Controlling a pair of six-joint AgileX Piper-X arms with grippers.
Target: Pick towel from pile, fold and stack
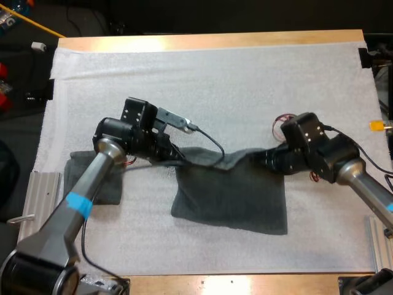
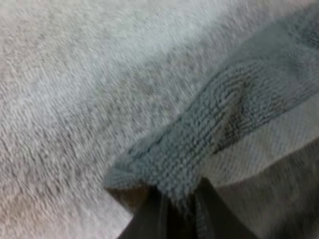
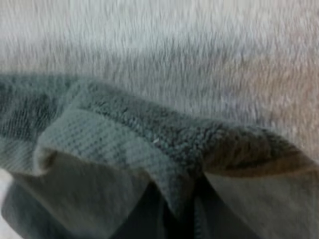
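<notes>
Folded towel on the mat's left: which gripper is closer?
Left. The left gripper pinches the spread towel's corner beside the folded towel; the right gripper holds another corner, farther away.

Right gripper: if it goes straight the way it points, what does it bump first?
The right gripper is shut on the towel, whose bunched edge lies right ahead; what comes past that can't be told, as height is unclear.

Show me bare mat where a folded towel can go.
Widest bare mat: the whole far strip, beyond the spread towel. Another strip lies along the near edge, this side of it. Crowded: the middle, where left tool and right tool pinch that towel's far edge, and the left, where a second towel lies under the left arm.
</notes>
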